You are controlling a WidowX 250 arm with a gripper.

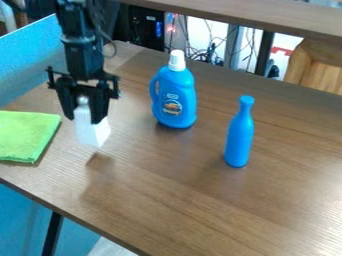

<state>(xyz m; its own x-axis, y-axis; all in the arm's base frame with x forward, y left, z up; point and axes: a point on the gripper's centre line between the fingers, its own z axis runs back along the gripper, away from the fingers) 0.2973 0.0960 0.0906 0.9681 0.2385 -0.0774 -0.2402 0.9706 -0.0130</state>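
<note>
The black gripper (89,116) hangs over the left part of the wooden table, shut on a white bottle-like object (91,131). That object is held roughly upright, and a shadow lies on the table below it. To the gripper's right stands a blue jug (176,97) with a white cap and a side handle. Farther right, a slim blue bottle (240,135) stands upright. A folded green cloth (28,135) lies on the table just left of the held object.
The wooden table (194,210) has its front edge running diagonally at lower left. Behind it are a wooden shelf edge (254,18), cables, a black computer case (146,27) and a wooden piece (315,67) at upper right. A blue panel (33,55) stands at upper left.
</note>
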